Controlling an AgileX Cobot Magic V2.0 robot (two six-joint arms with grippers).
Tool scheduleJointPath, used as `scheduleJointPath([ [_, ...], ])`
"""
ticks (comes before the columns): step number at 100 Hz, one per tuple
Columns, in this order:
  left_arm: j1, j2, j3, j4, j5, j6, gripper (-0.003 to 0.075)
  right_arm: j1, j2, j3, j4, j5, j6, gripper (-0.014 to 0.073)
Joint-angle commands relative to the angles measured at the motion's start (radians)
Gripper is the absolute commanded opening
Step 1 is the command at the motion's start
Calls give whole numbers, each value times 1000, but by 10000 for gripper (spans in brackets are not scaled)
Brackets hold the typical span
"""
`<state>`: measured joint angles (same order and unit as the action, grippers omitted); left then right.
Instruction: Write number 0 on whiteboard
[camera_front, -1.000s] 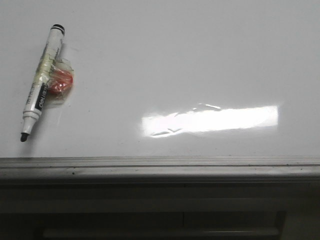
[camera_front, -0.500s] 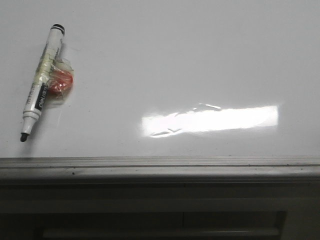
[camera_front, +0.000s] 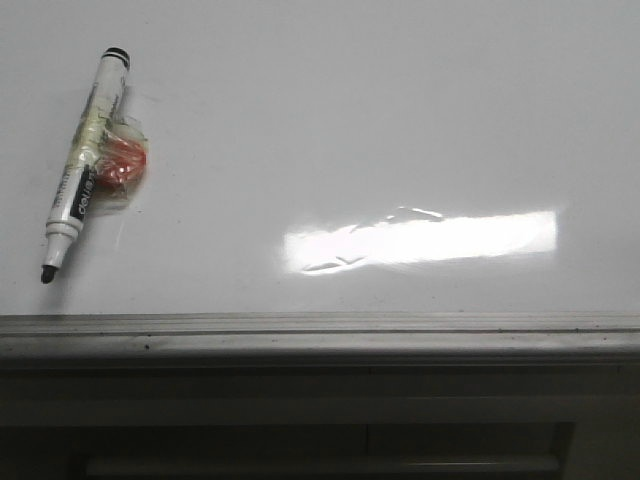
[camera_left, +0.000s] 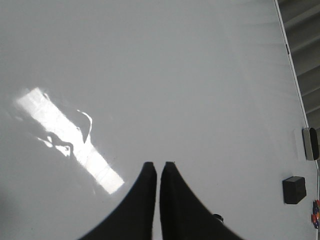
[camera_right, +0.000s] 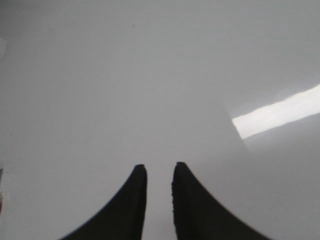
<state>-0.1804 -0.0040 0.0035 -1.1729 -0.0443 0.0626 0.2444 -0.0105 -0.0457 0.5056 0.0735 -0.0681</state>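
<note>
Nothing moved, whiteboard (camera_front: 330, 110) unmarked, left end effector (camera_left: 159, 166) nearly together, right end effector (camera_right: 159, 170) slightly apart.

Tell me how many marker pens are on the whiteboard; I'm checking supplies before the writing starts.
1. A white marker pen with a black tip lies uncapped at the glossy white whiteboard's left side in the front view. Others may lie outside the frames.

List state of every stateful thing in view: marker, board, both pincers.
Marker: uncapped, lying flat on the board, not held, red lump taped to its barrel.
Whiteboard: blank, no 0 drawn, only light glare.
Left pincer: nearly shut, holding nothing, over bare board.
Right pincer: slightly open, holding nothing, over bare board.
</note>
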Motion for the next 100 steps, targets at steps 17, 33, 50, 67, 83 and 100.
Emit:
scheduleJointPath([
  [17,4,-3,-155,314,189,160,215,-2,0,-175,-17,182,-20,342],
  [33,4,184,-397,623,506,227,356,-2,41,-217,-17,201,-105,342],
  [50,4,510,-637,850,832,236,356,-2,88,-224,-17,194,-108,341],
  [67,4,750,-797,820,935,236,356,-2,101,-224,-17,194,-108,341],
  [83,-24,869,-849,652,946,236,356,-2,101,-224,-17,194,-108,341],
  [100,-117,954,-849,610,933,234,356,-2,101,-224,-17,196,-108,341],
])
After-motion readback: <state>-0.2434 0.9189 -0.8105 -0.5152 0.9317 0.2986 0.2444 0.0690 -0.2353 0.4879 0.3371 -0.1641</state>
